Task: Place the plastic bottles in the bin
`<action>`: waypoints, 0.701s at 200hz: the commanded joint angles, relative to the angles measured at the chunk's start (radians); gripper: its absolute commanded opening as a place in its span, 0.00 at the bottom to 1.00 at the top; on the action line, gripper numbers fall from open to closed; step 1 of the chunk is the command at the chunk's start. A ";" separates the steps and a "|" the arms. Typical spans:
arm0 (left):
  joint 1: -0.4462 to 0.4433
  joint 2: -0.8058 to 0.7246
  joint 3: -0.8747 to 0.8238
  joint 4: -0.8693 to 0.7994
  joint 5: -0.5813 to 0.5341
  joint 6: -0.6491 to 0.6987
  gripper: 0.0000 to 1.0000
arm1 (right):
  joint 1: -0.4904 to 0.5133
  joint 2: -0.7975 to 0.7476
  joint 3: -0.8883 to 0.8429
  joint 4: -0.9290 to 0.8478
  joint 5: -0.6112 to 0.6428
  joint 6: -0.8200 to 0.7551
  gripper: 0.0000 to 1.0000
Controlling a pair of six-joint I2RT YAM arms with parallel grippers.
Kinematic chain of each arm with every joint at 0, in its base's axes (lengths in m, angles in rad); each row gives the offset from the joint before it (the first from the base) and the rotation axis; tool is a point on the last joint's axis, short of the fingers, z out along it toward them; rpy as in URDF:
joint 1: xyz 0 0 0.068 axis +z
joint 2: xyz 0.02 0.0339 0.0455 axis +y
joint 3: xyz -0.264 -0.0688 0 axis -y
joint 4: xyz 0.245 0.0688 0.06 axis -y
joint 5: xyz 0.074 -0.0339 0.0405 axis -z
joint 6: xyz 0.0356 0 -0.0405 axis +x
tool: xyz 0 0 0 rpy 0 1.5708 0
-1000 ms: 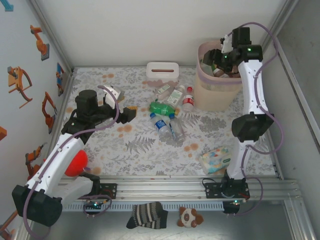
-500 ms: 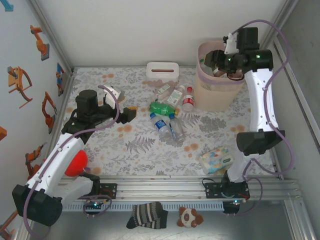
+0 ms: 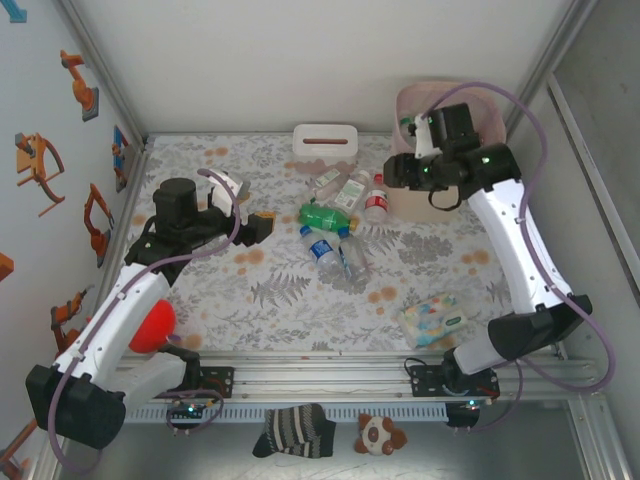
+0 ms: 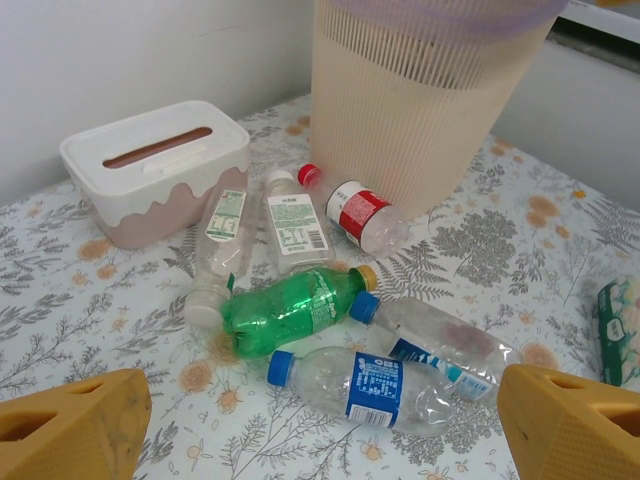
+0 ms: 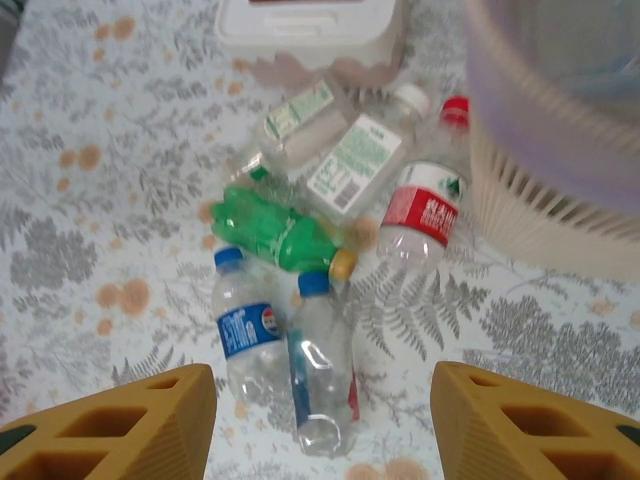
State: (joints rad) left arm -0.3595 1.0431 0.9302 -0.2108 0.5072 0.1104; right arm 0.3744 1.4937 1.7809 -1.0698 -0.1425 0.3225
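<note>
L gripper: the left gripper (image 4: 322, 400) hangs high over the left of the table (image 3: 200, 300). Jaws are wide apart w/ nothing btwn them, and we see it facing the heap.
Left to do: we count six bottles (image 3: 335, 215) lying on the table mid-way across, in a loose cluster just left of the bin. None is in a grip, so we judge plenty of work remains.
Bottle looks: all lie on their sides.
- Two clear bottles w/ pale labels (image 4: 222, 235) lie side by side near the white tissue box (image 4: 155, 165).
- A green bottle (image 4: 295, 305) w/ a yellowish cap sits below them.
- Two clear blue-capped bottles (image 4: 370, 385) are nearest us, touching.
- A red-label bottle (image 4: 360, 212) w/ a red cap lies right at the bin's foot.
R gripper: the right gripper (image 5: 320, 375) hovers above the cluster, beside the bin. Its fingers stand apart and hold nothing.
Bin: the bin (image 4: 420, 90) stands upright at the back right, pale ribbed wall, pinkish rim.
Done so far: the bin's inside is blurred and partly hidden by the arm, so we can't tell what's in it.
</note>
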 commanded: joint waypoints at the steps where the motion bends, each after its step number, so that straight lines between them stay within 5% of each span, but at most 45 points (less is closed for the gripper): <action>1: 0.002 0.006 0.031 -0.010 0.001 0.014 0.89 | 0.065 -0.024 -0.080 0.053 0.099 0.024 0.57; 76: 0.002 0.014 0.032 -0.015 -0.009 0.015 0.89 | 0.230 0.045 -0.386 0.228 0.172 0.089 0.57; 140: 0.001 0.013 0.033 -0.018 -0.012 0.017 0.89 | 0.284 0.222 -0.455 0.361 0.181 0.095 0.61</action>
State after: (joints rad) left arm -0.3595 1.0546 0.9318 -0.2165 0.4931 0.1108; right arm 0.6350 1.6745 1.3338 -0.7746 -0.0006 0.3981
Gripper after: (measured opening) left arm 0.891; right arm 0.597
